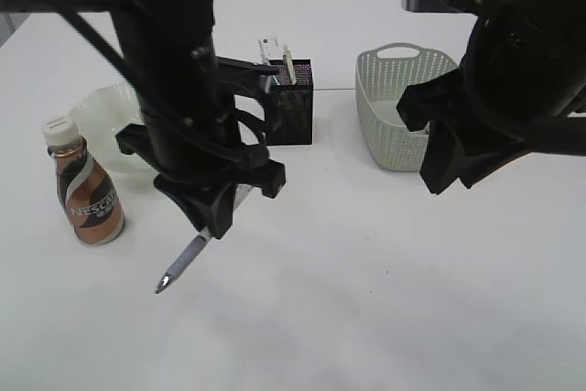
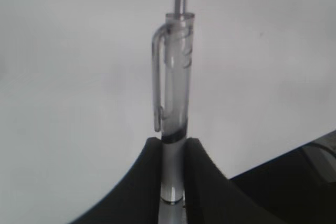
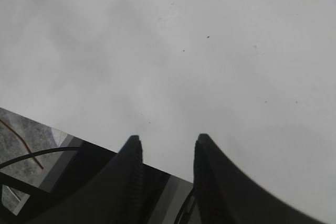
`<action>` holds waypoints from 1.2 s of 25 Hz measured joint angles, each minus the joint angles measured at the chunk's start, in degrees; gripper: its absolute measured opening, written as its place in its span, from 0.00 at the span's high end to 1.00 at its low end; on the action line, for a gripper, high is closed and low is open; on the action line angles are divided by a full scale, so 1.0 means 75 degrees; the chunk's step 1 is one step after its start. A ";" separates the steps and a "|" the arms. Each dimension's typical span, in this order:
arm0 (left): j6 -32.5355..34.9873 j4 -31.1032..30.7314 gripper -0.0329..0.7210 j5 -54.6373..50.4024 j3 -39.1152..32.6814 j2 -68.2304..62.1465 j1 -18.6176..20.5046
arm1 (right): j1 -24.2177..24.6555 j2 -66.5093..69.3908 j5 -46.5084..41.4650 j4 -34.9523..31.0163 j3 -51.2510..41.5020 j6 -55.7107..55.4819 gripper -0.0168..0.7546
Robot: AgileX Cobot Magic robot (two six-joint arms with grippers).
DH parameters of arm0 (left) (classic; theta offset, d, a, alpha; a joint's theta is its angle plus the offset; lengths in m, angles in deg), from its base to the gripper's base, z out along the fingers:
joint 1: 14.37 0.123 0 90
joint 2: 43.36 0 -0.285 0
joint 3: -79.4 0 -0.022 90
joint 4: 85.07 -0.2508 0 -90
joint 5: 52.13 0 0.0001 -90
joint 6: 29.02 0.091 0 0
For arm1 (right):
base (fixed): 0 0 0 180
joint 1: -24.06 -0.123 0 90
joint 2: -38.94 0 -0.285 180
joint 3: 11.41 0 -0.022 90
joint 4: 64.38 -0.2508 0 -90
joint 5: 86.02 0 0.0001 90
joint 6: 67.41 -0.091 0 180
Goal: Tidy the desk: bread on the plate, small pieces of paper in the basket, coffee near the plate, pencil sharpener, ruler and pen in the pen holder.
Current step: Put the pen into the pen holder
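One pen (image 1: 186, 260) is off the desk (image 1: 385, 299), pinched between the narrow jaws of the left gripper (image 1: 217, 219) and hanging slantwise with its tip toward seven o'clock. In the left wrist view the pads bite low on the clear barrel, with the clip and plunger end sticking far out beyond them, so the hold looks shallow. A quick swing could let the pen pivot or slip out. It could also catch the rim of the pen holder (image 1: 291, 103) if it arrives tilted rather than upright.

That black mesh cup stands at about one o'clock from the gripper, close by, and pale items already poke out of its top, which leaves less room for another.

The coffee (image 1: 84, 191) stands at nine o'clock from the gripper, just in front of the plate (image 1: 103, 109), whose middle is hidden behind the arm. A low sweep leftward could knock the bottle over.

The basket (image 1: 389, 107) sits at two o'clock, partly screened by the right gripper (image 3: 165, 153), which hangs over bare desk with its jaws parted and nothing between them.
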 joint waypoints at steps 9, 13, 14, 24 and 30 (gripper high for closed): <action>-0.0229 -0.0714 0.87 0.2670 -0.2798 0.3720 -0.0213 | 0.0000 0.0000 0.0000 -0.0225 0.0000 -0.0014 0.66; -0.0258 -0.1464 0.87 0.5010 -0.4586 0.5241 -0.0216 | 0.0000 0.0000 0.0000 -0.0243 0.0000 -0.0014 0.66; -0.0258 -0.1712 0.87 0.5731 -0.4962 0.5524 -0.0216 | 0.0000 0.0000 0.0000 -0.0243 0.0000 -0.0014 0.66; -0.0258 -0.2984 0.87 1.1158 -0.6412 0.4980 -0.0159 | 0.0000 0.0000 0.0000 0.0063 0.0000 0.0001 0.66; -0.0258 -0.2851 0.87 1.4214 -0.6412 0.3020 0.0521 | 0.0000 0.0000 0.0000 0.0107 0.0000 0.0032 0.66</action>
